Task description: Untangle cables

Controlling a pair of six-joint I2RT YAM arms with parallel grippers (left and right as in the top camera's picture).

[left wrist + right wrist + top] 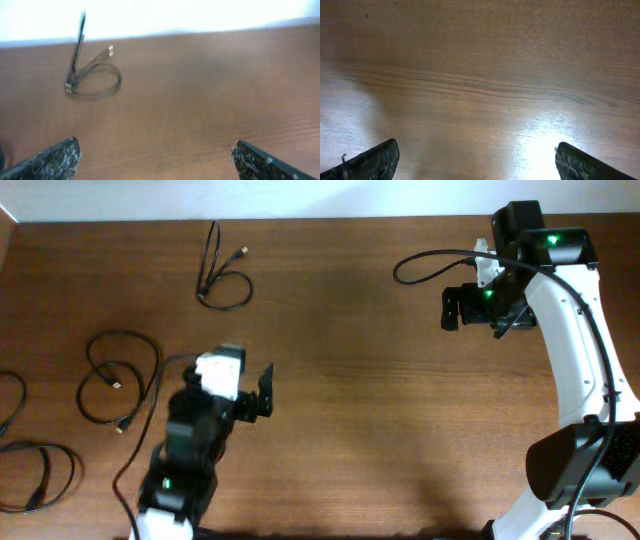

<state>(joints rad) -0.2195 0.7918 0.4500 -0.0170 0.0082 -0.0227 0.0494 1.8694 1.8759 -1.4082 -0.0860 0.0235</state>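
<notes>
Several cables lie as separate loops: a coil just left of the left gripper, a small loop well ahead of it, more farther left. The untangling looks mostly done, though the coil may hold crossed cords. Both the left and the right gripper are spread wide, holding and touching nothing; no cable lies near the right one.
</notes>
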